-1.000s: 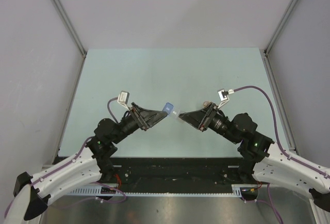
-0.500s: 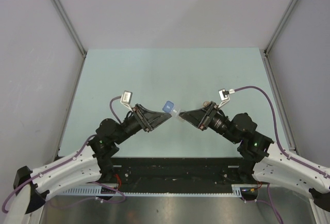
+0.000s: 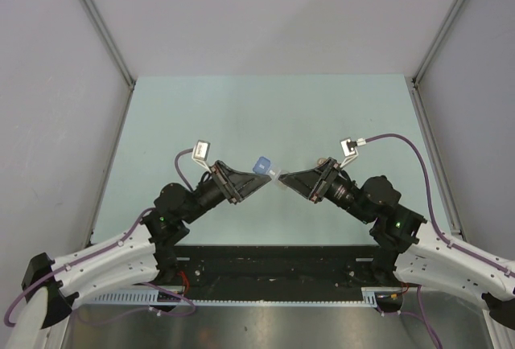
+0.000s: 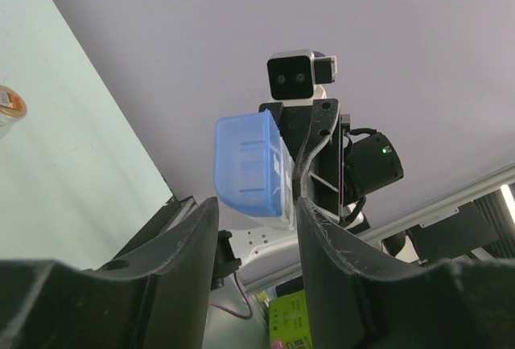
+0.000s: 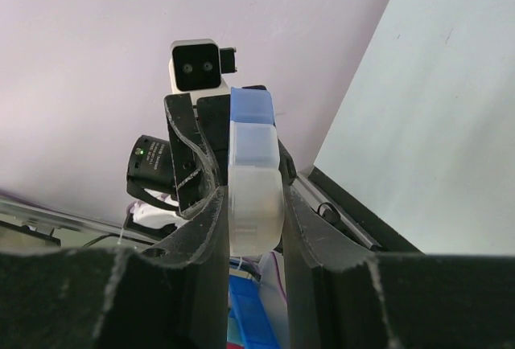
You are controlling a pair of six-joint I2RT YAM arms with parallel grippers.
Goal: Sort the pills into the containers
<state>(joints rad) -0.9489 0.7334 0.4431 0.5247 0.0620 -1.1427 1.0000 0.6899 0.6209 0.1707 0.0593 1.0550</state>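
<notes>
The two arms meet nose to nose over the near middle of the pale green table (image 3: 265, 116), with the slim clear vial (image 3: 275, 176) carried between them, lying roughly level and clear of the table surface. The right gripper (image 3: 284, 179) is clamped on the clear body of the vial. In the right wrist view, both fingers press against its sides and the body fills the gap between them. The blue cap (image 3: 261, 165) is seated on the end of the vial that points toward the left arm. The left gripper (image 3: 254, 174) brackets this cap. In the left wrist view, the lower part of the cap sits between the two fingertips, and both are still closing in on its sides, so the jaws are near the cap but not yet clamped on it. The stubby round jar (image 4: 10, 106) stands on the table well apart from the vial, at the left edge of the left wrist view, and shows an orange-tan top. Single pills are too small to make out in any view.
</notes>
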